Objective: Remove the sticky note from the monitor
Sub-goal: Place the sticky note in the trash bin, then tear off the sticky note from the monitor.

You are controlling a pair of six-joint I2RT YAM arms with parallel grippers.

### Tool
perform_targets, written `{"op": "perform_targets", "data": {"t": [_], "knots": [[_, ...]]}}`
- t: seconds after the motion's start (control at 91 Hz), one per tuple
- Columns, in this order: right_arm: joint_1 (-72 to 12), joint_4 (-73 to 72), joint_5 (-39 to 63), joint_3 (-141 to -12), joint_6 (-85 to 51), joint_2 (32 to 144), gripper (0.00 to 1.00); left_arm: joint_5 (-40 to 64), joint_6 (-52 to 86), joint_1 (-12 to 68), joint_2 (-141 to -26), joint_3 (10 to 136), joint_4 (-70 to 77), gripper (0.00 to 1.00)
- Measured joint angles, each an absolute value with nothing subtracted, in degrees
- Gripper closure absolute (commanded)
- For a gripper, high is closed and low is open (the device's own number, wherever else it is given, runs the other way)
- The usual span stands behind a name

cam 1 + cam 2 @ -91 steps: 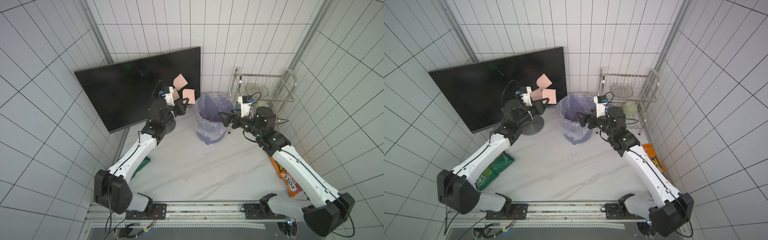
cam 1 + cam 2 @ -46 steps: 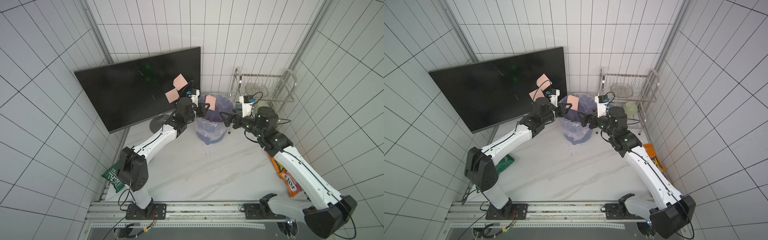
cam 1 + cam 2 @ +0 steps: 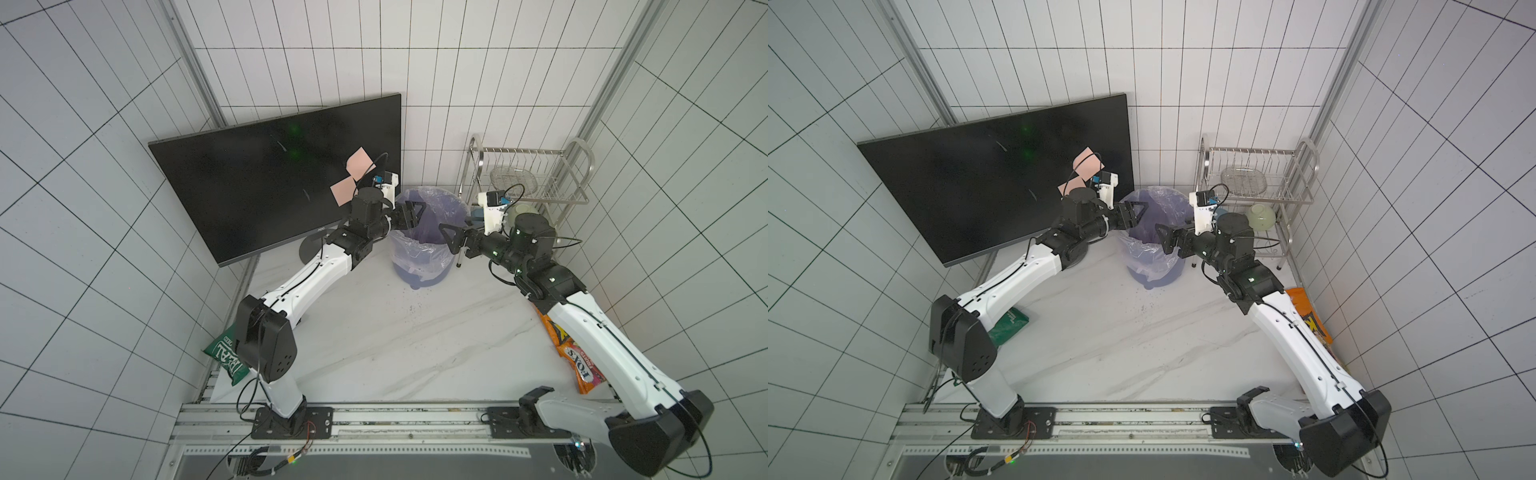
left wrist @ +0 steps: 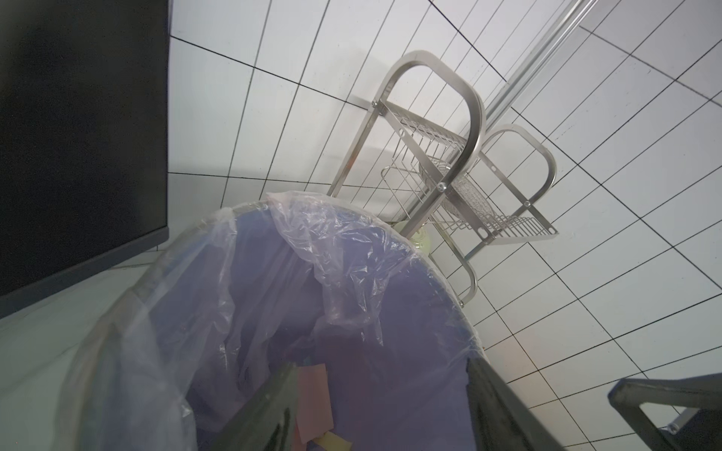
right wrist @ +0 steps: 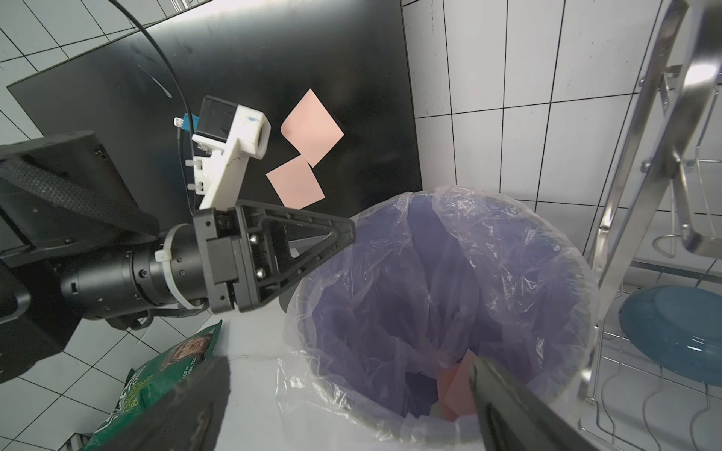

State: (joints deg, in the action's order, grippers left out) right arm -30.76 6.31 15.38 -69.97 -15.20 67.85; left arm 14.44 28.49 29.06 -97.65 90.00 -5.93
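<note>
The left end effector (image 3: 417, 211) has swung from the monitor (image 3: 266, 187) to above the bin (image 3: 419, 270) and spread its jaws. A pink sticky note (image 4: 312, 394) lies inside the bin. An upper note (image 3: 360, 163) and a lower note (image 3: 343, 192) remain on the "AOC" screen. The right end effector (image 3: 451, 237) is spread and empty. Bags on the table read "REAL" (image 3: 226, 359) and "FOX'S" (image 3: 581, 365).

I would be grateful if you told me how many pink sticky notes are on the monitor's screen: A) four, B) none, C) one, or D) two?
D: both top views show the monitor carrying an upper note and a lower note.
</note>
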Motion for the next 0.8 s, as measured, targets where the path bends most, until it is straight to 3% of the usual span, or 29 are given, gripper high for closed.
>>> {"op": "perform_targets", "data": {"t": [0.121, 0.462, 0.627, 0.715, 0.803], "knots": [[-30.72, 6.28, 15.38, -70.28, -15.2, 68.18, 0.01, 14.41, 28.53, 24.56, -92.42, 86.3, -6.7, 0.17], [-30.83, 2.81, 16.47, -71.66, -14.94, 69.38, 0.01, 17.04, 37.32, 10.46, -83.61, 72.66, 0.67, 0.12], [-31.42, 1.21, 16.73, -71.66, -14.74, 69.76, 0.01, 16.47, 43.18, 9.43, -83.64, 67.99, 3.31, 0.12], [-31.83, 0.93, 16.75, -71.66, -14.66, 69.8, 0.01, 16.01, 45.67, 9.63, -83.92, 66.72, 5.65, 0.03], [-32.14, 0.56, 16.75, -71.66, -14.59, 69.95, 0.01, 15.42, 48.36, 9.69, -84.88, 66.54, 7.88, 0.02]]}}
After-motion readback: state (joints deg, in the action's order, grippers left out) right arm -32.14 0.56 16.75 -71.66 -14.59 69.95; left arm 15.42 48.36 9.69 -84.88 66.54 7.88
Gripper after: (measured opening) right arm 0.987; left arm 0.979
